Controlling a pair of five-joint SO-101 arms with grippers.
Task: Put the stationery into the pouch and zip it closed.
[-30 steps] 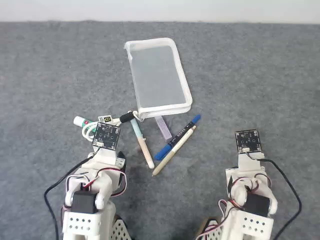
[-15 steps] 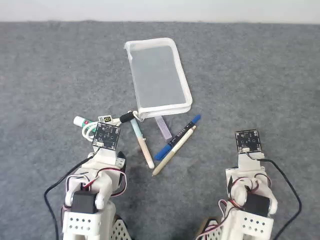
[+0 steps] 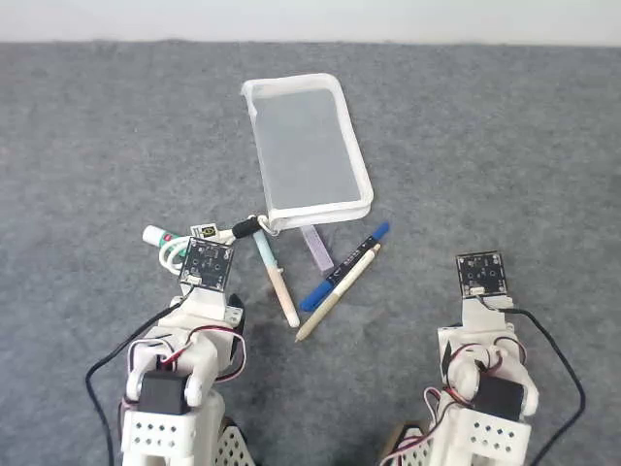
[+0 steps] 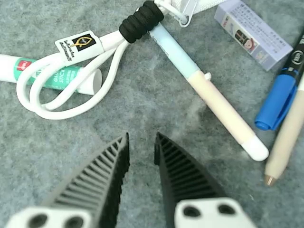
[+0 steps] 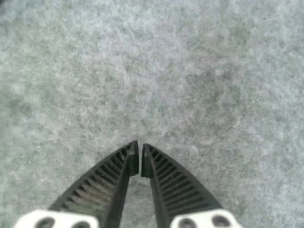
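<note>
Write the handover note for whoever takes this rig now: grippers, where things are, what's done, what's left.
Left gripper: slightly open, empty, over the mat near the pouch's cord loop.
Right gripper: shut, empty, over bare mat.
The pouch lies flat beyond the arms; I cannot tell if its zip is open.
The glue stick, pastel pen, eraser, blue marker and cream pen lie on the mat by the pouch's near end.
Done: nothing packed.
Left: load all five, then zip.
</note>
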